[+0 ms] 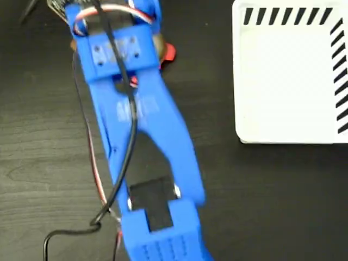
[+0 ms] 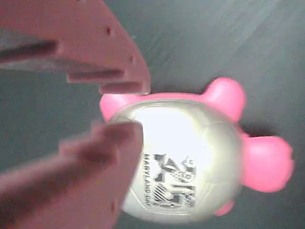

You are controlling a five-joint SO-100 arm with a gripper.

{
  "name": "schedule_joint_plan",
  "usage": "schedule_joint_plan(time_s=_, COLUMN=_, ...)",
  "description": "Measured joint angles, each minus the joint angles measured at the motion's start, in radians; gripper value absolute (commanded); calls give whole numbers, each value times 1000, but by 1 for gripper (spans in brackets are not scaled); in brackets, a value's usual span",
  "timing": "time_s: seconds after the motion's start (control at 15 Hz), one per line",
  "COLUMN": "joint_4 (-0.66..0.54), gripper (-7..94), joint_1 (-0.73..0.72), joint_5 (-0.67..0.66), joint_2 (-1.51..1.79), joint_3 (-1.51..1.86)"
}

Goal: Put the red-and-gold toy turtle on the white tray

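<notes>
Your gripper (image 2: 125,107) is spread open, fingers straddling one end of the red-and-gold toy turtle (image 2: 190,157), not clamped. Turtle rests on the dark tabletop (image 1: 244,201), well apart from the white tray (image 1: 283,81) at upper right.

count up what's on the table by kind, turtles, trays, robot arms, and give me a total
Toy turtles: 1, the red-and-gold toy turtle
Trays: 1, the white tray
Robot arms: 1, the blue arm with its gripper
Total: 3
</notes>
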Motion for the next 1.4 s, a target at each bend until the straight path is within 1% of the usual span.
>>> schedule_joint_plan(time_s=0.13, joint_4=21, gripper=32, joint_1=-3, joint_5=2, joint_2=-2, joint_3=-25)
schedule_joint_plan(time_s=0.2, joint_4=21, gripper=37, joint_1=5, joint_5=-6, joint_2=-3, joint_3=-26)
schedule_joint_plan(time_s=0.6, joint_4=29, gripper=53, joint_1=29, joint_5=-92, joint_2=-127, joint_3=-48)
schedule_joint_plan(time_s=0.8, joint_4=74, gripper=56, joint_1=29, joint_5=-110, joint_2=-160, joint_3=-84)
schedule_joint_plan(time_s=1.0, joint_4=71, gripper=56, joint_1=38, joint_5=-110, joint_2=-213, joint_3=-104)
schedule_joint_plan(time_s=1.07, joint_4=67, gripper=59, joint_1=43, joint_5=-110, joint_2=-235, joint_3=-121)
schedule_joint_plan(time_s=1.27, joint_4=74, gripper=59, joint_1=38, joint_5=-110, joint_2=-336, joint_3=-199)
schedule_joint_plan(time_s=1.33, joint_4=74, gripper=62, joint_1=40, joint_5=-110, joint_2=-365, joint_3=-221)
schedule_joint_plan(time_s=1.4, joint_4=74, gripper=62, joint_1=41, joint_5=-110, joint_2=-377, joint_3=-238)
